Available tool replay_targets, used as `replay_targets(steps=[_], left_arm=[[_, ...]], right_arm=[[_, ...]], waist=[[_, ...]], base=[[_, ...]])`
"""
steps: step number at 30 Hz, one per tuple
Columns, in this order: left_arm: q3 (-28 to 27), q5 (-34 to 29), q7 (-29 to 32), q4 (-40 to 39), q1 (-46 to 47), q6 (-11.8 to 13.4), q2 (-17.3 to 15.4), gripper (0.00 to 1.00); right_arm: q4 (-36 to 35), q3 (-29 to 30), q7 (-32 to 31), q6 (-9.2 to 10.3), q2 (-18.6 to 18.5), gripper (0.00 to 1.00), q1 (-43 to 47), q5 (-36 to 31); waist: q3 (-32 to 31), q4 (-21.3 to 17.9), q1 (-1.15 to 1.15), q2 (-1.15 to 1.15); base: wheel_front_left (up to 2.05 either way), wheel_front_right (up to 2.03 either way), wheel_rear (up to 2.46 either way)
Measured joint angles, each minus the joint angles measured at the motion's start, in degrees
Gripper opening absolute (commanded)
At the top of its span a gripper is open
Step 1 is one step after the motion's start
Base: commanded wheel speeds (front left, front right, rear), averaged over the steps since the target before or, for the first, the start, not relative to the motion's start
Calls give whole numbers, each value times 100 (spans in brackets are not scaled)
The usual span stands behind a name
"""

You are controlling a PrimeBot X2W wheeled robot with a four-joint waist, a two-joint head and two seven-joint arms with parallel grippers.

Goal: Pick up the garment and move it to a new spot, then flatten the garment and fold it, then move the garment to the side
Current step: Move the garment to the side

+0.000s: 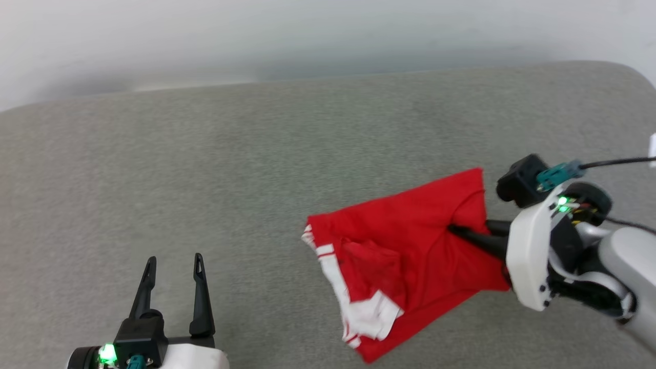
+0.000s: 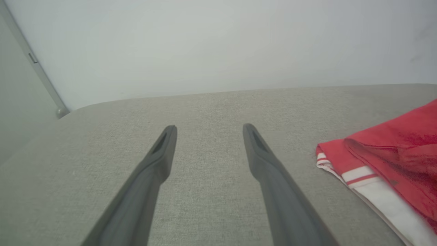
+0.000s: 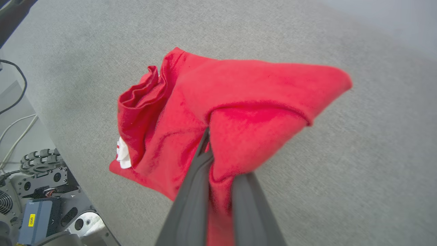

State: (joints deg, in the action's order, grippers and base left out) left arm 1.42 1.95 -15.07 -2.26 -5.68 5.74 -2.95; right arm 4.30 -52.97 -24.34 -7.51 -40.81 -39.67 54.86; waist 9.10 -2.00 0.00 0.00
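Note:
The garment [image 1: 405, 256] is a red jersey with white-and-red striped trim, lying crumpled on the right half of the grey padded surface [image 1: 246, 169]. My right gripper [image 1: 453, 229] reaches in from the right and is shut on a fold of its red cloth. Seen from the right wrist, the garment [image 3: 239, 112] bunches up around the dark fingers [image 3: 191, 191], which pinch the fabric. My left gripper [image 1: 173, 266] stands open at the lower left, well clear of the cloth. From the left wrist, its gripper [image 2: 208, 131] is spread over bare fabric, with the garment [image 2: 385, 160] off to the right.
A pale wall [image 1: 307, 36] runs behind the surface's far edge. The right wrist view shows the robot's base [image 3: 41, 191] and cables [image 3: 13, 130] beyond the surface's edge. Bare grey surface stretches to the left and behind the garment.

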Motion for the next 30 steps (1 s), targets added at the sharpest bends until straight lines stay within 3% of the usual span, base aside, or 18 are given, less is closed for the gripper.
replay_targets(steps=[7,12,22,30], left_arm=[[-110,-26,-1,-123,127,-22,2,100],[-170,-125,0,-221,359,-68,-76,100],[-116,-282,-1,-508,870,-121,-389,100],[-11,-323,0,-713,1096,-114,-554,100]], right_arm=[[-559,33,-142,0,-744,0,-444,-208],[-498,193,-167,-1,-1184,0,-652,-375],[980,403,-75,-2,-1670,0,-1278,-1048],[2553,832,341,-2,-1492,0,-1723,-1367]], waist=[[136,-706,0,0],[497,-1101,0,0],[1513,-1486,1,0],[2141,-1438,0,0]], base=[[0,0,0],[0,0,0],[0,0,0],[0,0,0]])
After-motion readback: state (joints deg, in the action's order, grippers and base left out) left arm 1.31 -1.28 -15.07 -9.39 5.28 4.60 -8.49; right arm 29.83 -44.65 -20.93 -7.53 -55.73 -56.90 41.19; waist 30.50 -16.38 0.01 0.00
